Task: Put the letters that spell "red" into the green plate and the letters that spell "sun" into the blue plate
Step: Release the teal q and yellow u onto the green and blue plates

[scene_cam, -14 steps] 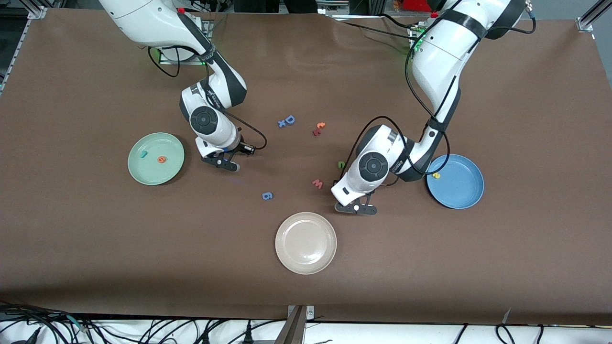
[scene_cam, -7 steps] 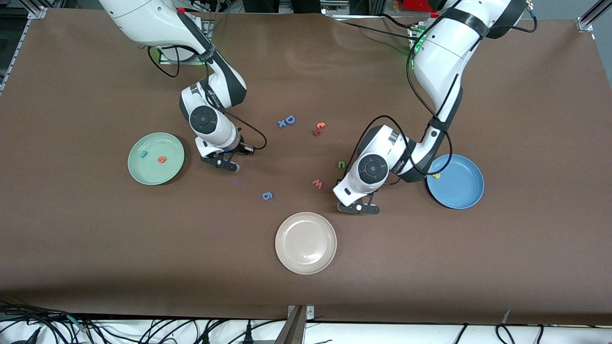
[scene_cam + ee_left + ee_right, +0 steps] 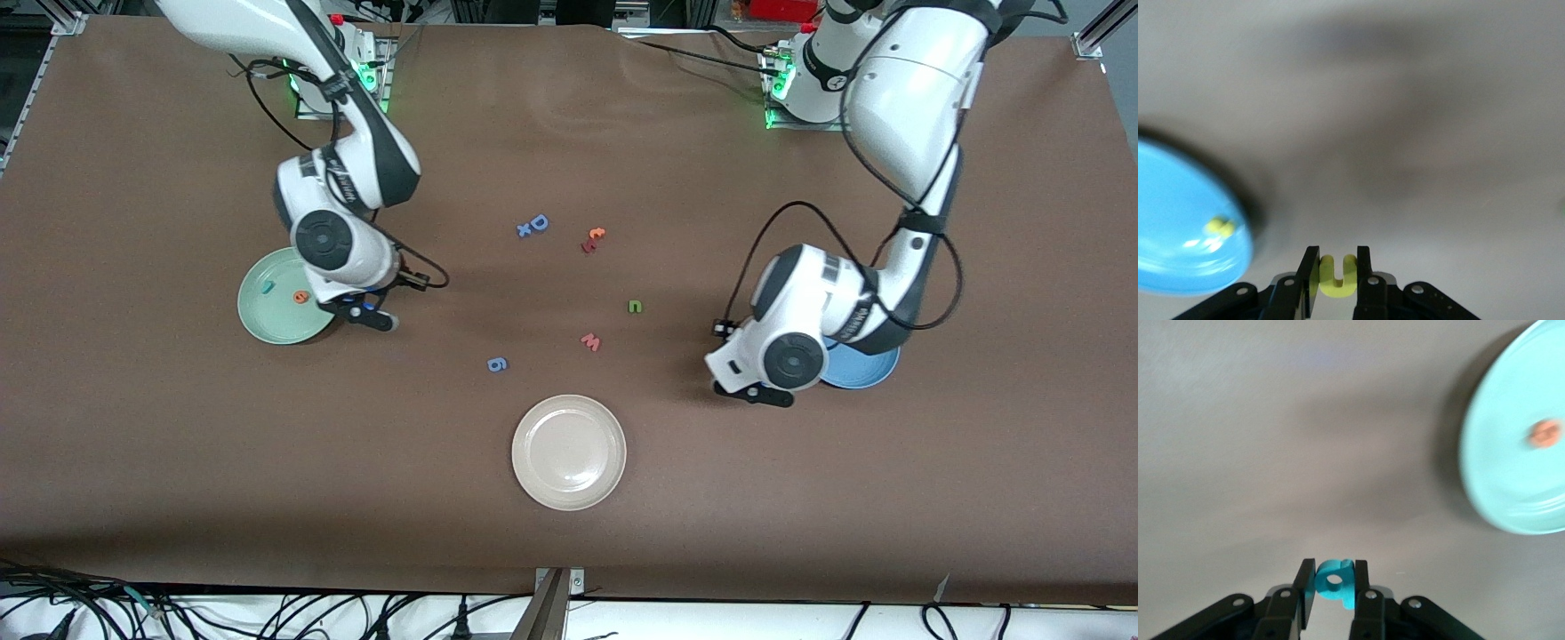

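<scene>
A wide brown bench [image 3: 569, 533] is carrying three round plates and some tiny foam letters. My left end effector [image 3: 1336, 273] is gripping the tiny yellow foam "u" [image 3: 1337, 275] and is hanging over the bench just beside the round medium-blue plate [image 3: 861, 372], which my left arm is partly covering. The yellow foam "s" [image 3: 1221, 227] is lying in this blue plate. My right end effector [image 3: 1333, 583] is gripping the tiny teal foam "d" [image 3: 1335, 581] over the bench, at the edge of the round pale mint-green plate [image 3: 267, 320]. The teal foam "r" [image 3: 267, 287] and the orange foam "e" [image 3: 301, 297] are lying in this green plate. The dark green foam "n" [image 3: 635, 306] is lying on the bench between the two plates, near the pinkish-red foam "w" [image 3: 591, 341].
</scene>
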Tool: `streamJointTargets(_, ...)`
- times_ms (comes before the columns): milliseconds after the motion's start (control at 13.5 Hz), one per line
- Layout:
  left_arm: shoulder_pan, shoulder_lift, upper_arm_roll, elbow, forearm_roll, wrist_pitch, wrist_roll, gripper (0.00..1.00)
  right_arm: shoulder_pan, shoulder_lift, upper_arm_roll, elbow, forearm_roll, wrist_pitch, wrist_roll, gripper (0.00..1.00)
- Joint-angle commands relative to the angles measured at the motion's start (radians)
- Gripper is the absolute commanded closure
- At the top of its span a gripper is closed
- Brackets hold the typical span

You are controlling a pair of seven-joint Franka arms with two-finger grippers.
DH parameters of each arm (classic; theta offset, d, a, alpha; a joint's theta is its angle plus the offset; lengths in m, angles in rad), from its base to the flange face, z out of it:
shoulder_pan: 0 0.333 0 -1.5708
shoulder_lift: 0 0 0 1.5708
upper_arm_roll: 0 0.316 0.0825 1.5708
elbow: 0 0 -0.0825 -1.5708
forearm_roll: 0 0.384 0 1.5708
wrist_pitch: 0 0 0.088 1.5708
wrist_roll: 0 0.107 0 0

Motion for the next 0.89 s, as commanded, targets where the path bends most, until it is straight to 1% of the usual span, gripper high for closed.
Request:
streamJointTargets(0,0.062,-0.016,-0.005,-0.016,0.027,-0.094,0.148,0.73,-0.003,-0.015,-0.083,0.002,-0.009,-0.053,-0.150,1.00)
streamJointTargets(148,0.120,-0.011,-0.002,-0.018,0.049,-0.102,0.245,0.73,-0.004,-0.009,-0.166,-0.010,-0.009,-0.060,-0.282,1.00)
streamJointTargets(222,0.137,-0.005,-0.004,-0.018,0.093,-0.097,0.268,0.73,-0.007,-0.001,-0.204,-0.019,-0.006,-0.057,-0.352,1.00)
streamJointTargets(370,0.148,0.018,-0.004,-0.018,0.144,-0.089,0.293,0.73,-0.025,0.031,-0.235,-0.056,0.003,0.000,-0.420,1.00)
streamJointTargets(444,0.165,0.032,-0.004,-0.015,0.145,-0.088,0.325,0.71,-0.038,0.041,-0.235,-0.085,0.003,0.046,-0.437,1.00)
streamJointTargets(518,0.170,0.035,-0.004,-0.015,0.150,-0.076,0.351,0.58,-0.042,0.055,-0.235,-0.113,0.005,0.101,-0.449,1.00)
streamJointTargets(592,0.173,0.035,-0.002,-0.016,0.152,-0.067,0.382,0.10,-0.050,0.066,-0.235,-0.130,0.006,0.133,-0.454,1.00)
streamJointTargets(666,0.177,0.035,-0.002,-0.015,0.150,-0.066,0.399,0.00,-0.050,0.066,-0.235,-0.131,0.006,0.137,-0.454,1.00)
streamJointTargets(740,0.179,0.030,-0.004,-0.015,0.149,-0.068,0.402,0.00,-0.050,0.066,-0.235,-0.130,0.006,0.132,-0.454,0.88)
streamJointTargets(814,0.179,0.027,-0.004,-0.013,0.147,-0.068,0.400,0.00,-0.050,0.065,-0.235,-0.130,0.006,0.131,-0.454,0.52)
